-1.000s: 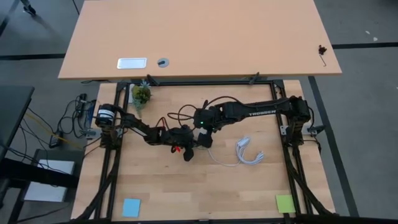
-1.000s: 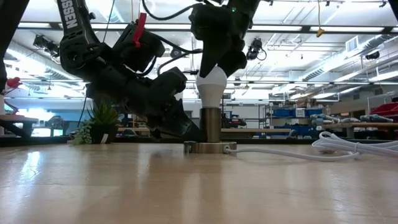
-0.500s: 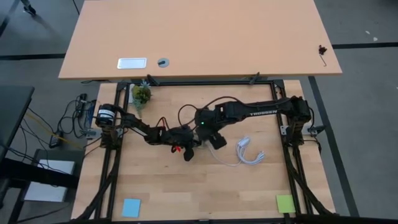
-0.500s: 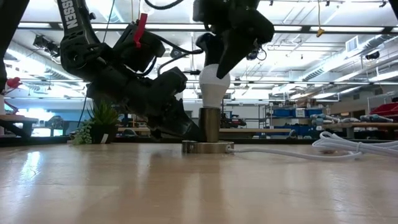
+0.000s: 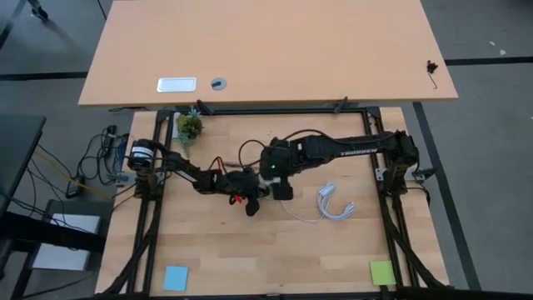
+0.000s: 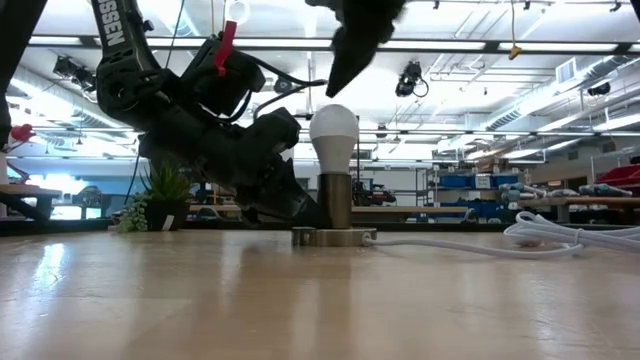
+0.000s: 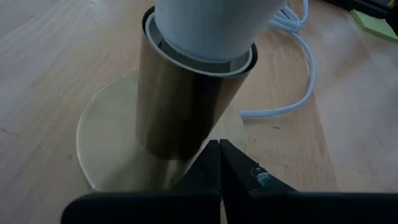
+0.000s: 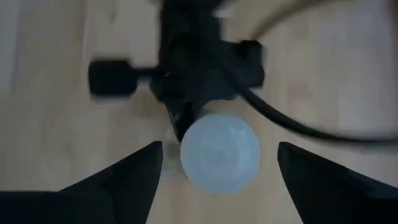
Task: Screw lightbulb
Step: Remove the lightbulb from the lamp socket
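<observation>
The white lightbulb (image 6: 334,125) stands upright with its base down in the brass socket barrel (image 6: 336,200). The barrel rises from a round flat disc (image 6: 334,237) that lies on the table. My right gripper (image 8: 219,149) hangs open straight above the bulb (image 8: 219,158), one finger to each side and clear of it. In the low view only its dark fingers (image 6: 355,35) show, above the bulb's head. My left gripper (image 7: 219,163) is shut and low at the socket's foot (image 6: 300,212). In the high view both grippers meet at mid-table (image 5: 268,185). My left gripper lays its shut fingertips (image 7: 219,155) against the foot of the socket barrel (image 7: 183,140), just over the base disc (image 7: 106,124). The fingers come slanting down from the table's left. The socket stands upright, with its disc flat on the table.
A white cable runs from the socket to a coil (image 5: 333,204) on the table's right. A small plant (image 5: 189,127) stands at the far left. A blue note (image 5: 176,277) and a green note (image 5: 381,272) lie at the near corners. A desk (image 5: 266,50) stands beyond.
My right gripper, which had the bulb's head between its fingers, first rolled about its own axis. It then rose straight up clear of the bulb. The bulb stays upright in the socket.
</observation>
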